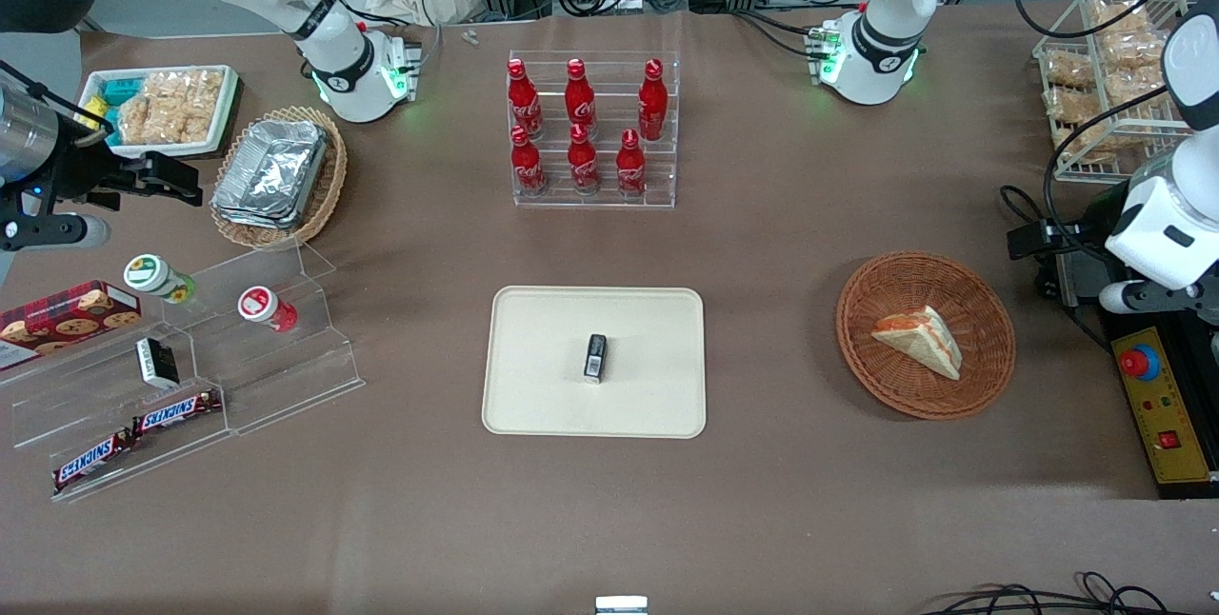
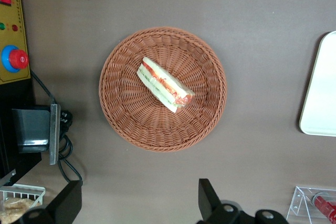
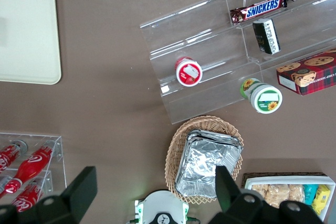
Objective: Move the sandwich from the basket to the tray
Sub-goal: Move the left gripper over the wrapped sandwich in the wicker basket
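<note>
The sandwich (image 1: 920, 339) lies in the round reddish-brown basket (image 1: 981, 310), its orange-red and white filling stripe showing. Both also show in the left wrist view, the sandwich (image 2: 164, 84) lying in the middle of the basket (image 2: 121, 114). The cream tray (image 1: 533, 329) lies beside the basket, toward the parked arm's end; its edge shows in the left wrist view (image 2: 320, 87). My left gripper (image 1: 1036, 239) hangs open and empty above the table, just outside the basket's rim and farther from the front camera than the sandwich; its fingers stand wide apart in the left wrist view (image 2: 137, 182).
A small black packet (image 1: 595, 357) lies on the tray. An acrylic rack of red cola bottles (image 1: 590, 129) stands farther from the front camera than the tray. A yellow emergency-stop box (image 1: 1157, 406) and cables lie beside the basket, at the working arm's end. A wire rack of snack bags (image 1: 1109, 72) stands there too.
</note>
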You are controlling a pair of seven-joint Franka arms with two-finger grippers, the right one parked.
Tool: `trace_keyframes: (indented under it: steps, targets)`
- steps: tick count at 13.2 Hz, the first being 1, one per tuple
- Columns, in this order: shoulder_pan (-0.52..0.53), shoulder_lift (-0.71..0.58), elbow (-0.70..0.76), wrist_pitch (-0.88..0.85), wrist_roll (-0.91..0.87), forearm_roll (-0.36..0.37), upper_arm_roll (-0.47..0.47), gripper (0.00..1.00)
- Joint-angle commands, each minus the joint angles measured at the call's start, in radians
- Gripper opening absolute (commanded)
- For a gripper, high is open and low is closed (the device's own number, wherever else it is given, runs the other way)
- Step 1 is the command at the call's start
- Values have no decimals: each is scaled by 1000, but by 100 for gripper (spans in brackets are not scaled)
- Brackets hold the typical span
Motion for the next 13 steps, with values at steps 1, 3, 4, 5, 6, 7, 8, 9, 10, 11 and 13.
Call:
trace_keyframes:
  steps: [1,3,4,5,6,7,8,9,10,11,13]
  targets:
    - [6,12,42,-34,9,-2,-7,100]
    - [1,13,36,-38,-6,1,-8,100]
    - [1,23,36,-51,-47,-1,-8,100]
    - [-6,35,36,-50,-58,2,-11,100]
    - [-22,44,36,-48,-66,28,-13,100]
    - [-38,52,41,-51,-66,46,-11,100]
    - [-39,53,39,-50,-66,51,-11,100]
    - [-39,56,37,-50,-66,51,-11,100]
    - [-37,62,34,-48,-66,51,-10,100]
    - [-37,64,36,-45,-69,51,-8,100]
    - [-39,70,33,-47,-75,36,-11,100]
